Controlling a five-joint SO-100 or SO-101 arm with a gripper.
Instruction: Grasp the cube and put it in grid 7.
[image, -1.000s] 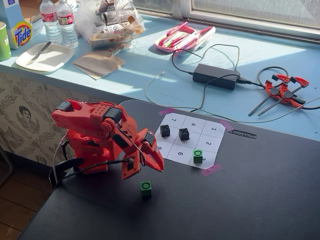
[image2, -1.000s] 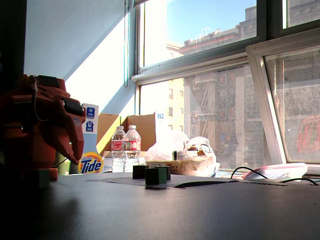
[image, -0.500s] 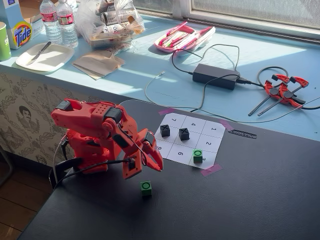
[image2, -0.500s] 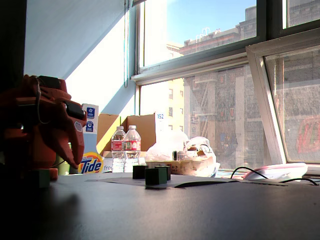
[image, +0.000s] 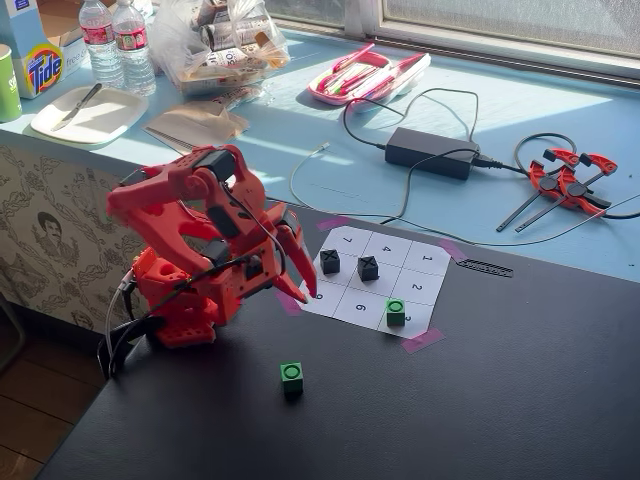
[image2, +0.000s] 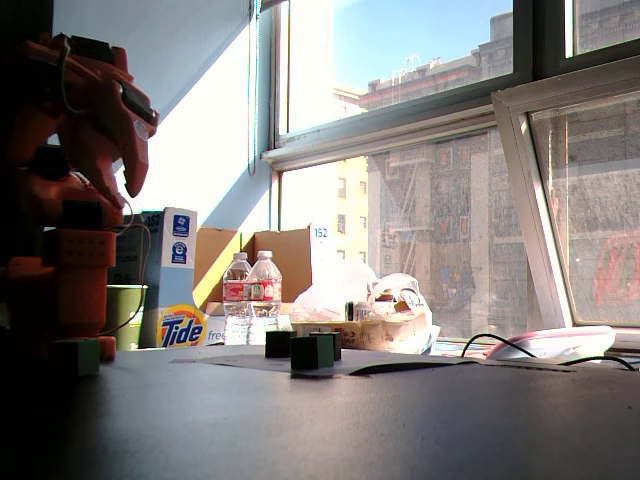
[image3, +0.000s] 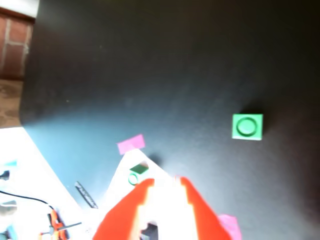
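A loose green cube with a ring on top (image: 291, 377) sits on the black table in front of the paper grid (image: 425, 262); it also shows in the wrist view (image3: 247, 126) and dimly in a fixed view (image2: 78, 357). My red gripper (image: 293, 285) hangs over the grid's near left edge by cell 9, well apart from that cube. In the wrist view the gripper (image3: 166, 182) is open, with only bright paper between its fingers. Cell 7 (image: 347, 240) is bare.
Two black X cubes (image: 330, 262) (image: 368, 268) stand in the grid's middle row. A second green cube (image: 396, 312) stands on cell 3. Pink tape (image: 421, 340) holds the corners. Behind lie a power brick (image: 430, 152), cables, clamps (image: 568, 180), bottles and a plate.
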